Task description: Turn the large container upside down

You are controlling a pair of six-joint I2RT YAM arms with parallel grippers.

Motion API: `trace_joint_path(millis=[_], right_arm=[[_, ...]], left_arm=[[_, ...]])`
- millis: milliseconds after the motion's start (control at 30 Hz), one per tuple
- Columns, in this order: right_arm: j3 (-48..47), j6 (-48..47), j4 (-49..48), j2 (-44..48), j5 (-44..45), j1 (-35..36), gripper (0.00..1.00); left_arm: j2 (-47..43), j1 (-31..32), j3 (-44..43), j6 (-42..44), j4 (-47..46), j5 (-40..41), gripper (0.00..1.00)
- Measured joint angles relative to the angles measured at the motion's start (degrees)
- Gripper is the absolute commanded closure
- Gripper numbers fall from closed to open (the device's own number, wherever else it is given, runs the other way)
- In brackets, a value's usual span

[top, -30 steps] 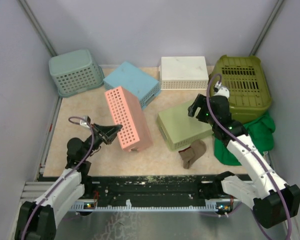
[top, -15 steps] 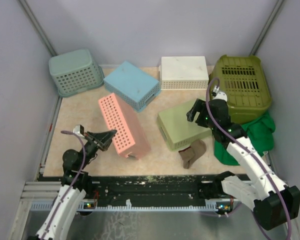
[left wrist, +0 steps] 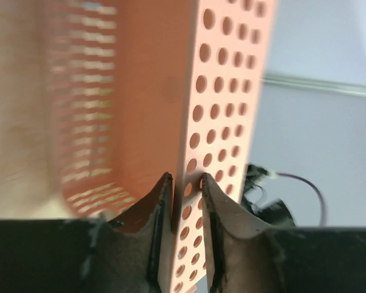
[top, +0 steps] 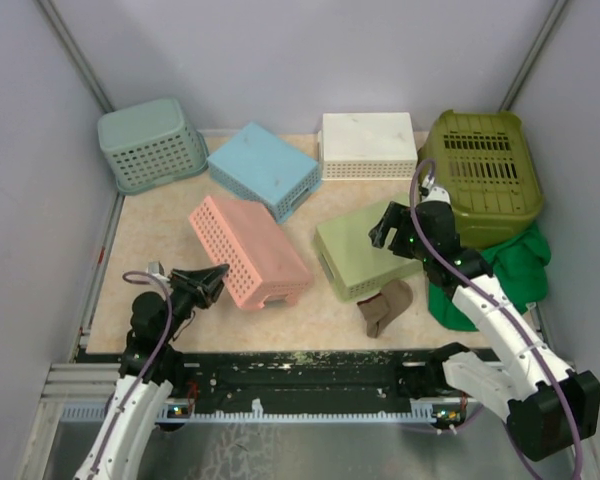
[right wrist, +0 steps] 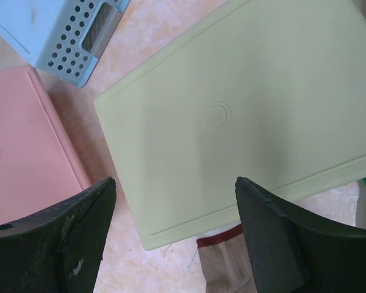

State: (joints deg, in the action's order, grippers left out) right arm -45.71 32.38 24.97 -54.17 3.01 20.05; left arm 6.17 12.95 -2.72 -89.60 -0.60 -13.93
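The large container, a pink perforated box, is tilted, its left side held up off the table, left of centre; its holed wall fills the left wrist view. My left gripper is at its near-left edge, and this gripper has a finger against each face of the thin wall. My right gripper hovers open over a pale green upturned box. In the right wrist view that gripper holds nothing, the green box lies below it, and the pink box is at the left.
A teal basket, a blue box, a white box and an olive basket line the back. Green cloth lies at the right. A brown object sits beside the green box's near edge.
The pink box has tipped further over toward bottom up, but is still tilted. My left arm drew back toward the near-left with it. The right gripper shifted slightly left.
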Motion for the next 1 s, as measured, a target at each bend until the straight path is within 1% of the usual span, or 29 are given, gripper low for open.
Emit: trace_joint_path(millis=[67, 167, 233, 300, 367, 433, 533, 700, 867, 1000], right_arm=[[0.0, 0.0, -0.1, 0.0, -0.2, 0.0, 0.21], [0.2, 0.0, -0.3, 0.0, -0.3, 0.0, 0.21], [0.4, 0.0, -0.4, -0.1, -0.4, 0.0, 0.21], [0.4, 0.0, -0.5, -0.3, -0.6, 0.0, 0.21], [0.4, 0.0, -0.5, -0.4, -0.7, 0.0, 0.21], [0.4, 0.0, -0.5, -0.6, -0.8, 0.0, 0.2], [0.4, -0.4, -0.5, -0.8, -0.7, 0.0, 0.17], [-0.5, -2.7, 0.7, -1.0, 1.8, 0.0, 0.14], [-5.0, -6.0, 2.8, -2.4, 7.2, 0.0, 0.12], [-9.5, -6.8, 4.3, -4.6, 13.2, 0.0, 0.11]], left_arm=[[0.0, 0.0, 0.1, 0.3, 4.2, 0.5, 0.52], [1.4, 0.0, -0.1, 0.7, 9.7, 1.9, 0.39], [1.8, 0.0, -1.3, 0.9, 12.8, 3.6, 0.27], [2.4, -0.1, -3.3, 1.2, 18.5, 5.0, 0.15], [3.5, -0.1, -5.0, 1.4, 24.3, 6.5, 0.07], [5.7, -0.1, -7.7, 1.9, 30.6, 8.5, 0.02], [9.4, -0.1, -13.0, 4.1, 36.4, 11.6, 0.0], [19.5, -0.1, -26.4, 13.1, 41.4, 19.2, 0.0], [31.2, -0.1, -39.5, 26.9, 41.7, 27.5, 0.0], [38.0, -0.1, -45.2, 40.5, 39.0, 30.6, 0.0]])
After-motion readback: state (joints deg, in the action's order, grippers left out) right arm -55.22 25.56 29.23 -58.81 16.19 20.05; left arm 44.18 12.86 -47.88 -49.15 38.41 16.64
